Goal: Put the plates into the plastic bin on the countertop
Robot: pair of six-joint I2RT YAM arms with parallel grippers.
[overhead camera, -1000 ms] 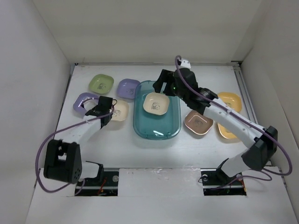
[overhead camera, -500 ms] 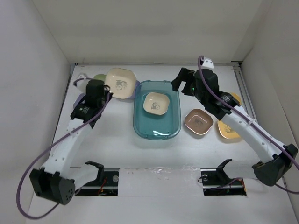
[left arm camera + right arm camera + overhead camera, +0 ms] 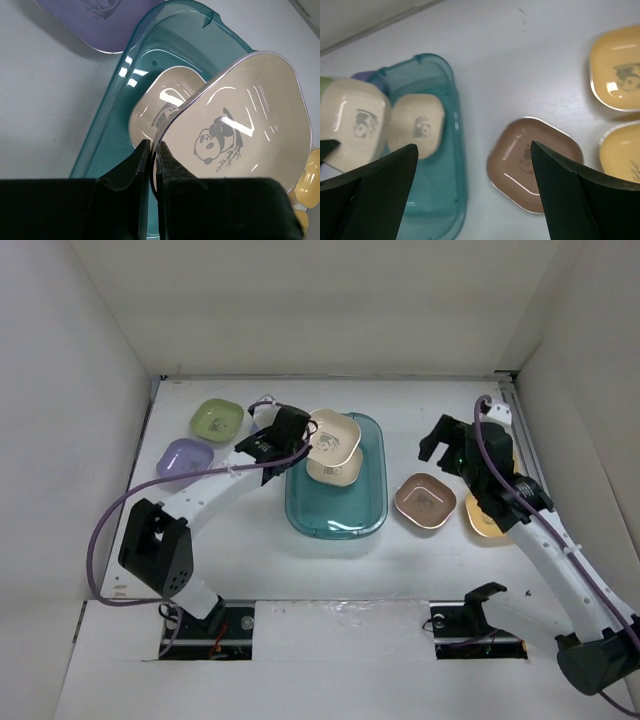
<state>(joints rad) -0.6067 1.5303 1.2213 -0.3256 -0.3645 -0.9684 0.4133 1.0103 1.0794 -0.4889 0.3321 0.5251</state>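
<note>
While my left tool (image 3: 154, 146) pinches a cream plate (image 3: 250, 110) by its rim above the plastic bin (image 3: 107, 127), seemingly due to lower and release, my right tool (image 3: 473, 150) hangs wide open, empty.

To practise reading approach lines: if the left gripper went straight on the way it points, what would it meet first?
Probably the lower cream plate lying in the plastic bin: the left gripper, jaws shut on the held cream plate, aims at it; depth is unclear.
</note>
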